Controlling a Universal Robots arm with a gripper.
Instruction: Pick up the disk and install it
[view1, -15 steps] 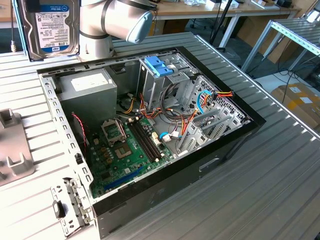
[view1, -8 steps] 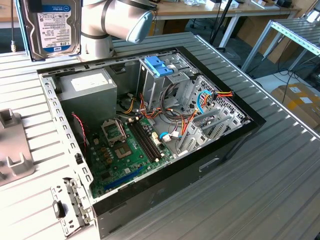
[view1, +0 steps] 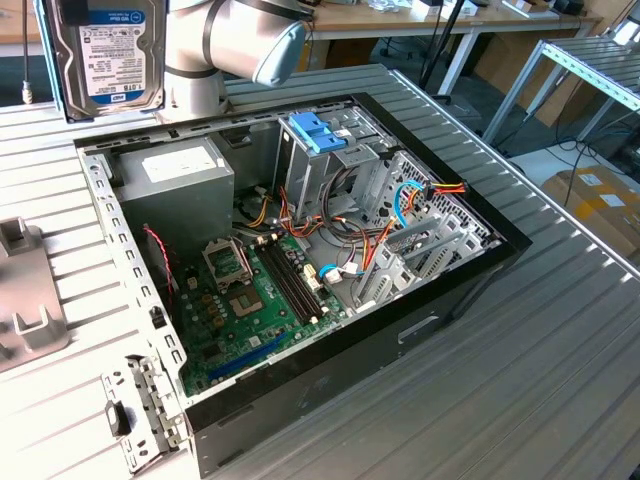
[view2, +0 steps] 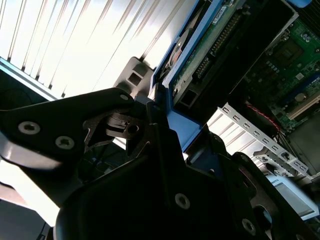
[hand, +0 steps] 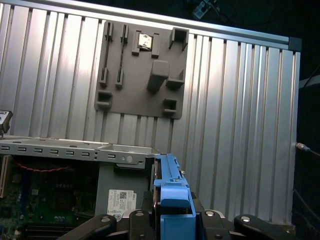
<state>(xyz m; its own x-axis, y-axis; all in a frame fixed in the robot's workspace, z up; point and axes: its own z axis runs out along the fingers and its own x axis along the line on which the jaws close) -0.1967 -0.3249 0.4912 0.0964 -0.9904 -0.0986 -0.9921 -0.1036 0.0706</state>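
The disk (view1: 105, 55), a grey-metal drive with a white label and a light-blue side rail, hangs upright in the air at the exterior view's upper left, above the table behind the open computer case (view1: 470, 215). In the second wrist view my gripper (view2: 159, 122) is shut on the disk (view2: 197, 57), its black fingers (view2: 107, 117) clamping the blue rail. In the first wrist view the blue rail of the disk (hand: 171, 187) stands up between the gripper (hand: 172, 220) fingers, over the case's edge.
Inside the case are a grey power supply (view1: 175, 175), a green motherboard (view1: 250, 300), a blue plastic piece with two tabs (view1: 315, 130) on the drive cage, and loose cables (view1: 400, 215). A grey fixture plate (hand: 142, 70) lies on the ribbed metal table (view1: 520, 380).
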